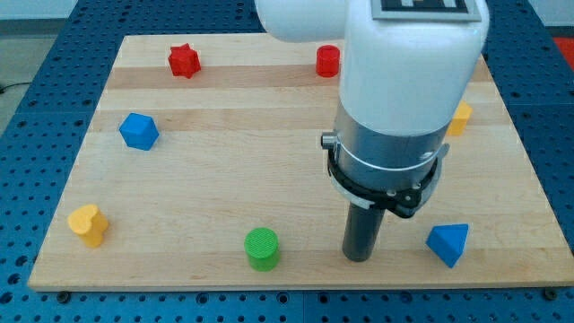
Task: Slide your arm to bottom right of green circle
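While the big white arm (408, 54) is looming over the wooden board (224, 170), its dark rod is standing with the tip (359, 257) resting near the view's bottom edge, between the green circle (262, 248) and the blue triangle (447, 243). That tip is sitting to the right of the green circle and roughly level with it, so the move is looking nearly done; I judge a small slide downward is remaining. No pincer is fitted, so none is opening or closing. A black-and-white marker on top of the arm is showing, cropped and unreadable. Elsewhere a blue block (139, 131), yellow heart (88, 224), red star (184, 60) and red cylinder (327, 61) are lying well apart.
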`<state>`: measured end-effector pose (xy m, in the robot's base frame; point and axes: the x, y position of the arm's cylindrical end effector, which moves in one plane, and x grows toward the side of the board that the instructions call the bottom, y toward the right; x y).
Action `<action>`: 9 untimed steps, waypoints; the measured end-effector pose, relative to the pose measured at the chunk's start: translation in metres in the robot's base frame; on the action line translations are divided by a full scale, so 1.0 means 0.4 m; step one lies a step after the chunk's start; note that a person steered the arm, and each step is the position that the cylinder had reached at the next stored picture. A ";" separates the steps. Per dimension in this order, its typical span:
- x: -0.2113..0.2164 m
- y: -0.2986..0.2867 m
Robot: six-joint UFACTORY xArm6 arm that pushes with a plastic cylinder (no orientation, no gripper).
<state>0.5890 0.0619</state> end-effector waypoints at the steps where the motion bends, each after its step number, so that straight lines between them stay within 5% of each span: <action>1: -0.009 0.000; 6: -0.133 0.143; 7: -0.057 -0.049; 9: 0.075 -0.206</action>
<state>0.6190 -0.0206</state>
